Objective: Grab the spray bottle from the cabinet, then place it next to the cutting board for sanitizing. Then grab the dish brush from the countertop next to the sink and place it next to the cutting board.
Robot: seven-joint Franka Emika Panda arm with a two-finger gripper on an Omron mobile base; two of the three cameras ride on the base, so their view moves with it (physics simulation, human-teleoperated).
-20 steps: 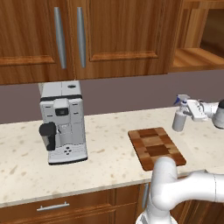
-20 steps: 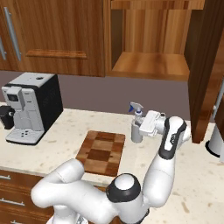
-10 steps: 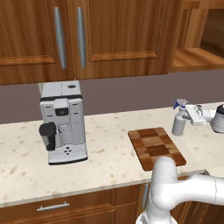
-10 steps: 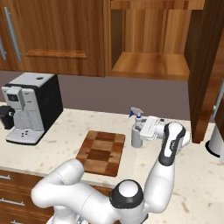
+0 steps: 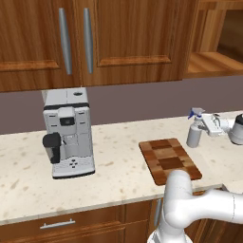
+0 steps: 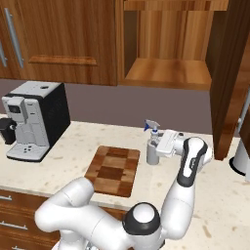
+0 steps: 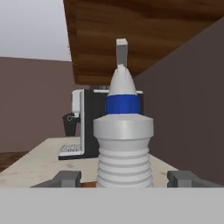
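The pincer [image 7: 123, 178] is released — fingertips [image 7: 65, 178] spread wide of the spray bottle [image 6: 153, 146], not touching it. The bottle stands upright on the countertop [image 6: 78, 146] at centre frame, just beside the cutting board [image 6: 114, 169] — the coffee machine [image 6: 34, 120] far left.

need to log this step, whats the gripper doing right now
Gripper: open, a finger on either side of the spray bottle with a gap showing, bottle standing on the countertop beside the cutting board.
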